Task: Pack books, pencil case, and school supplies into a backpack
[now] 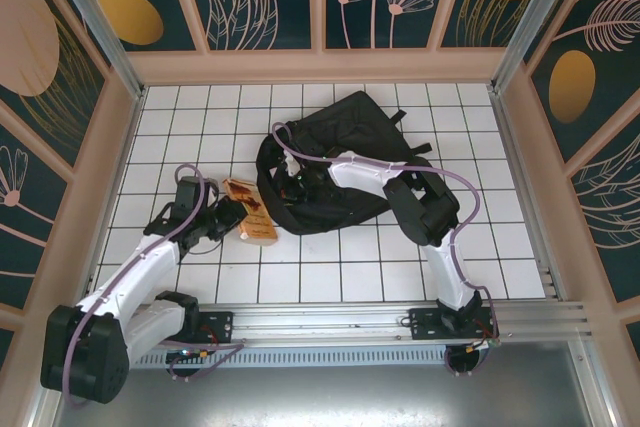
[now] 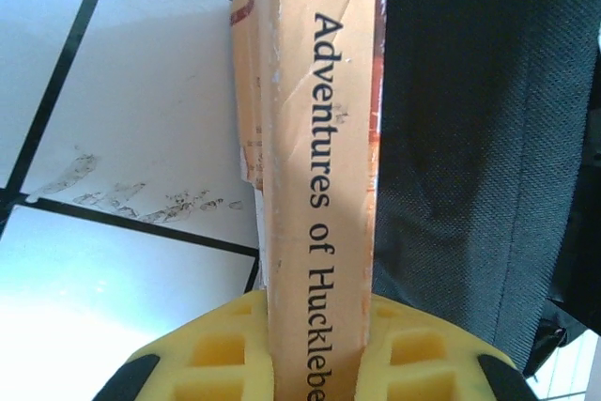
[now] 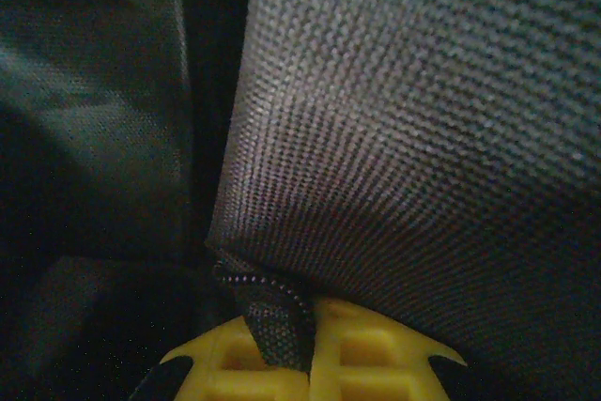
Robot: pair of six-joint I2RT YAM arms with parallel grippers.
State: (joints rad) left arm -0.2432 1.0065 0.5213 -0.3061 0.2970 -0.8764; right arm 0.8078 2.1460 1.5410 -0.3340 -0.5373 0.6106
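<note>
Left wrist view: book (image 2: 319,185) (Huckleberry title on its spine) is clamped between the left gripper (image 2: 315,331) pads, just beside the backpack (image 2: 470,138). Right gripper (image 3: 305,349) pinches the backpack's zip edge. Risk: if that pinch slips, the opening sags and the book snags on fabric.

Black backpack (image 1: 350,119) blocks table centre, right arm (image 1: 365,172) lying across it; book (image 1: 255,217) just left. Bare tiles (image 1: 340,269) near middle, far left, right edge.

Printed lengthwise in dark letters on the tan spine of the book (image 2: 319,185), centre of the left wrist frame: "he Adventures of Hucklebe", cut off at both ends.
</note>
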